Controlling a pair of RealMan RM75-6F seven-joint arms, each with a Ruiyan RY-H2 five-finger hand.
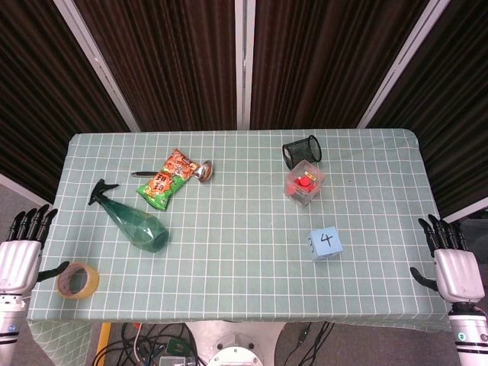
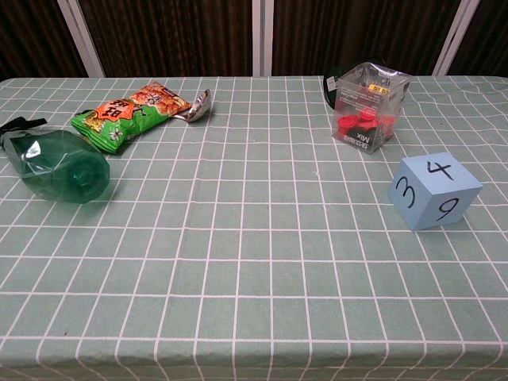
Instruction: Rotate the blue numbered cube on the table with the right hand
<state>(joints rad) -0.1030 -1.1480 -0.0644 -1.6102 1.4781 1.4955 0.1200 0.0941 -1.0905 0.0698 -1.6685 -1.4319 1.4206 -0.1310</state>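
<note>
The blue numbered cube (image 1: 325, 243) sits on the checked table at the right, its top face showing a 4. From the chest view the cube (image 2: 435, 190) also shows a 3 and a 9 on its front faces. My right hand (image 1: 454, 261) hangs off the table's right edge, well to the right of the cube, fingers spread and holding nothing. Off the left edge, my left hand (image 1: 23, 250) is open too. Neither hand appears in the chest view.
A clear box with red parts (image 1: 304, 183) and a black mesh cup (image 1: 302, 150) stand behind the cube. On the left lie a green spray bottle (image 1: 131, 216), a snack bag (image 1: 169, 178), a metal spoon (image 1: 201, 172) and a tape roll (image 1: 78, 280).
</note>
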